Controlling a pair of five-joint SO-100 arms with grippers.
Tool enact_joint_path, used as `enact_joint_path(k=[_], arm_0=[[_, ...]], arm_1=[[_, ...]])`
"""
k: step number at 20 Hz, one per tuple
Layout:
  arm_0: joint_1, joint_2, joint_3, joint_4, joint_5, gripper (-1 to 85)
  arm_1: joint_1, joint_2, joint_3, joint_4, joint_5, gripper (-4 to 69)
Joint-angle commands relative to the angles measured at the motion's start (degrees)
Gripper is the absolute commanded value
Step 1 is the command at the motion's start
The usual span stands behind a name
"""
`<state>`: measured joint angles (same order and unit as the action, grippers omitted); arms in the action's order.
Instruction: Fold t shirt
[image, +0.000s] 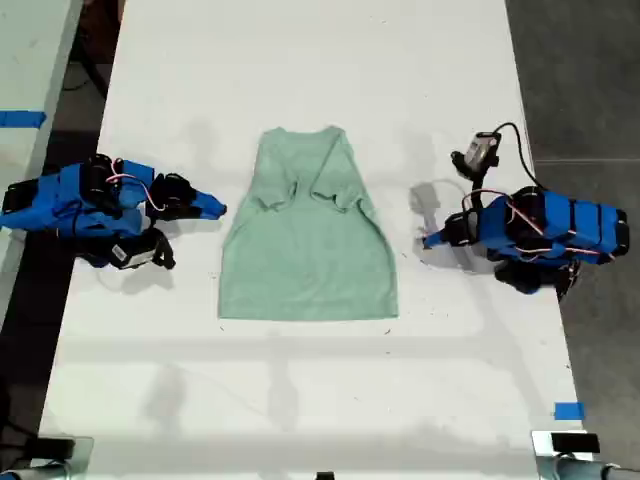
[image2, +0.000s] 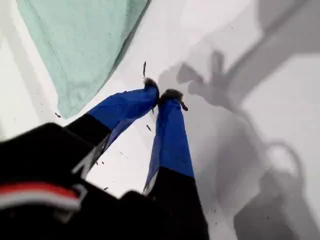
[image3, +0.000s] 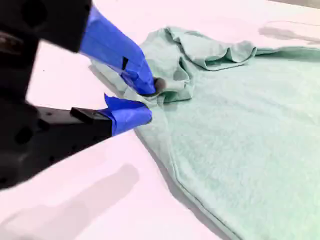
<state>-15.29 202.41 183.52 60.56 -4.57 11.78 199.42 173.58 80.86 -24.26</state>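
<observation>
The t shirt (image: 305, 250) lies flat near the middle of the white table (image: 300, 400), with the collar toward the far edge and the hem toward the near edge in the exterior view. Its 2 sleeves are turned inward over the chest, and the folds there are bunched, so their exact edges are hard to read. My first gripper (image: 428, 240) rests low over bare table at the exterior view's right, apart from the shirt. In its wrist view the 2 blue tips (image2: 162, 95) meet with nothing between them, and only 1 hem corner of the shirt shows, the rest being cut off. My second gripper (image: 218, 208) is at the exterior view's left, just beside the shirt's side edge. Its jaws (image3: 150, 100) stand a narrow gap apart in front of the folded sleeve. I cannot tell whether they touch the fabric. Both arm bases are partly cut off or in shadow.
</observation>
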Motion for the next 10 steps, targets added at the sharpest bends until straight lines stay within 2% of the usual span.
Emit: enact_joint_path(k=[1,10], arm_0=[[-1.1,0.3,1.1,-1.6,1.7,1.2],[-1.2,0.3,1.1,-1.6,1.7,1.0]], arm_1=[[-0.5,0.9,3.2,-1.1,1.1,1.3],[-1.1,0.9,3.1,-1.1,4.0,1.1]])
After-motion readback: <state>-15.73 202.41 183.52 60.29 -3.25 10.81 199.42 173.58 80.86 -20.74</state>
